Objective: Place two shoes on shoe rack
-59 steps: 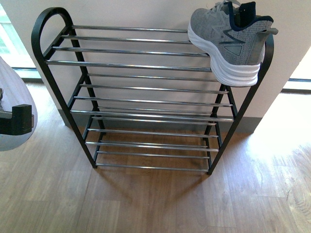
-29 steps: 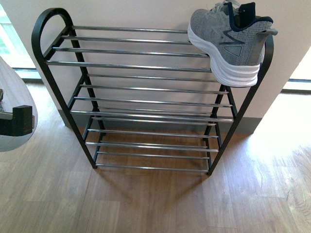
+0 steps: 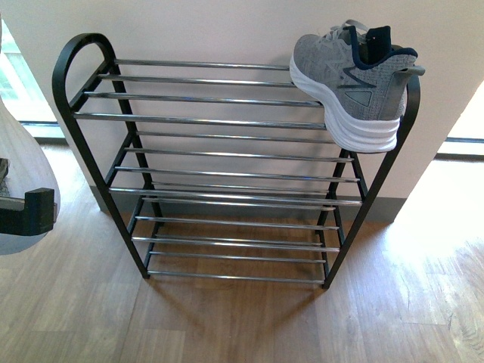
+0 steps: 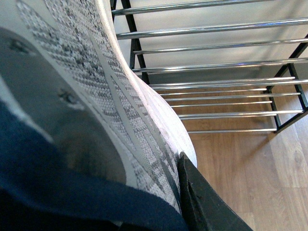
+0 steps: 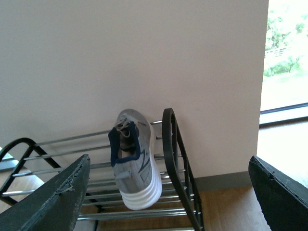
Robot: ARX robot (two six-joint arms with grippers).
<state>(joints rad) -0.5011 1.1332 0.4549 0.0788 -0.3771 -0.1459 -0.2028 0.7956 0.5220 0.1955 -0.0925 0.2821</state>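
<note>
Now, left fingers point(image 4: 207, 207) tight on a grey sneaker point(image 4: 120, 110); right fingers point(image 5: 53, 202) wide apart, empty.

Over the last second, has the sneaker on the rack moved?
No. The grey sneaker still overhangs the same right end of the shoe rack's top shelf. Both dropped equally in the front view, so the camera shifted.

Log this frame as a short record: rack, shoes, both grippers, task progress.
shoe rack: upright against the wall
first sneaker: on top shelf, right end, sole overhanging the front rod
second sneaker: off the rack, held at the left
left gripper: jaws shut on second sneaker
right gripper: jaws open, holding nothing
progress: one of two shoes placed
</note>
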